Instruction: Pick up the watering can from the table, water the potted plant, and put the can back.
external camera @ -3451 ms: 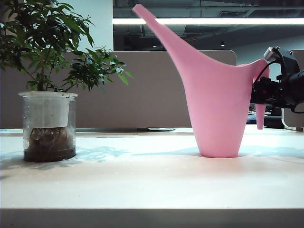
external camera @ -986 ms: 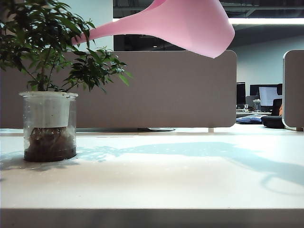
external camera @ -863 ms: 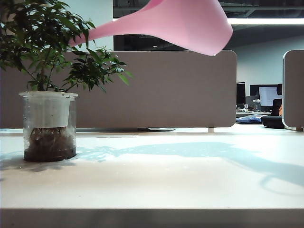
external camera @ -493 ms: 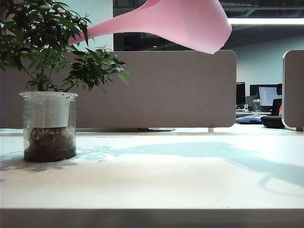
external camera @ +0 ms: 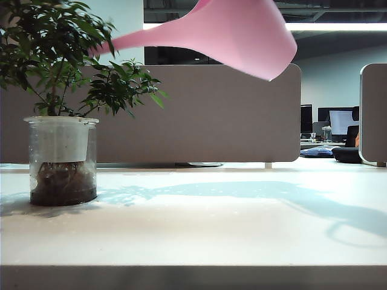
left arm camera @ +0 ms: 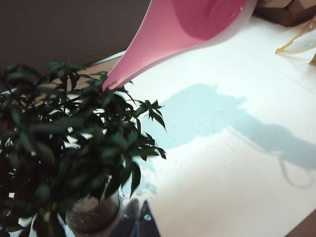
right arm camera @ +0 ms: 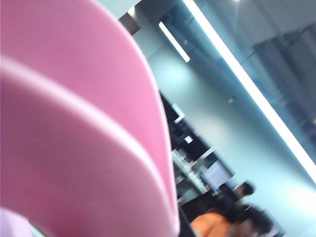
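Note:
The pink watering can (external camera: 236, 30) hangs tipped high over the table (external camera: 211, 229), its long spout reaching left into the leaves of the potted plant (external camera: 60, 78). From the left wrist view the spout tip (left arm camera: 112, 83) sits just above the dark foliage (left arm camera: 74, 148). My left gripper (left arm camera: 139, 222) hovers shut and empty beside the clear pot (left arm camera: 91, 217). The can's pink wall (right arm camera: 74, 123) fills the right wrist view and hides my right gripper's jaws, which carry the can. Neither gripper shows in the exterior view.
A grey partition (external camera: 211, 115) runs behind the table, with a second one (external camera: 373, 112) at the far right. Desks with monitors (external camera: 338, 121) lie beyond. Cardboard boxes (left arm camera: 286, 10) sit past the table's far side in the left wrist view.
The can, earlier upright on the table with my right gripper at its handle, is now aloft and tipped over the plant. In the last second it only rocked slightly.

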You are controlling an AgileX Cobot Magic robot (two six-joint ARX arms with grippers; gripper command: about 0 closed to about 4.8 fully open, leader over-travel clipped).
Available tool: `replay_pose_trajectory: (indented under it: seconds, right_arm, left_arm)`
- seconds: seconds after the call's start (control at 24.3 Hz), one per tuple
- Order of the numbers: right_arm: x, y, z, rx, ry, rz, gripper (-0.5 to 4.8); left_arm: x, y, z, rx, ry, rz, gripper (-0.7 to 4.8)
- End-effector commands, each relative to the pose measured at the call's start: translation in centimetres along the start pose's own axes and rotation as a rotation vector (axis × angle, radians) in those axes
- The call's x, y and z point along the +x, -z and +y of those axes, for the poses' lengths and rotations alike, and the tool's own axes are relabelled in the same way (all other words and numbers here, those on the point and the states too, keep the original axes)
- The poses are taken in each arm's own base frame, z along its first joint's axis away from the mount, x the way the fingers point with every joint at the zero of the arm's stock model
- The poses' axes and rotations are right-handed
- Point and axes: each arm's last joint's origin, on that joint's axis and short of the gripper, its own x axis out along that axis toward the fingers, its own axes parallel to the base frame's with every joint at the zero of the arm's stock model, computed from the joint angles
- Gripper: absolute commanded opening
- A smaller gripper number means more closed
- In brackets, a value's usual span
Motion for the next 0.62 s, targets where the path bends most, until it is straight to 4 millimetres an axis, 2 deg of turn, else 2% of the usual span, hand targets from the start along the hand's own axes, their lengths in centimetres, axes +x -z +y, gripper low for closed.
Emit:
replay_pose_trajectory:
  seconds: [0.04,0.25,0.41,0.53,0.62]
  right_arm:
    - [0.3,0.8,-0.7,0.183,0.050,0.064,1.17]
    - [0.8,4.4,-1.0,0.452,0.020,0.232,1.17]
    - [0.6,9.5,-0.9,0.835,-0.036,0.316,1.17]
    - [-0.8,13.1,1.0,0.976,-0.038,0.339,1.17]
    - [-2.2,14.6,2.9,0.985,-0.078,0.369,1.16]
  left_arm:
    - [-0.4,-0.2,0.0,0.002,0.000,-0.029,-0.04]
    - [-1.0,-0.1,-0.1,0.003,-0.001,-0.047,-0.04]
    - [-1.1,-0.1,-0.1,0.003,-0.002,-0.049,-0.05]
    - [-1.2,-0.1,-0.1,0.004,-0.005,-0.051,-0.05]
    - [-1.2,-0.1,0.0,0.003,-0.013,-0.050,-0.04]
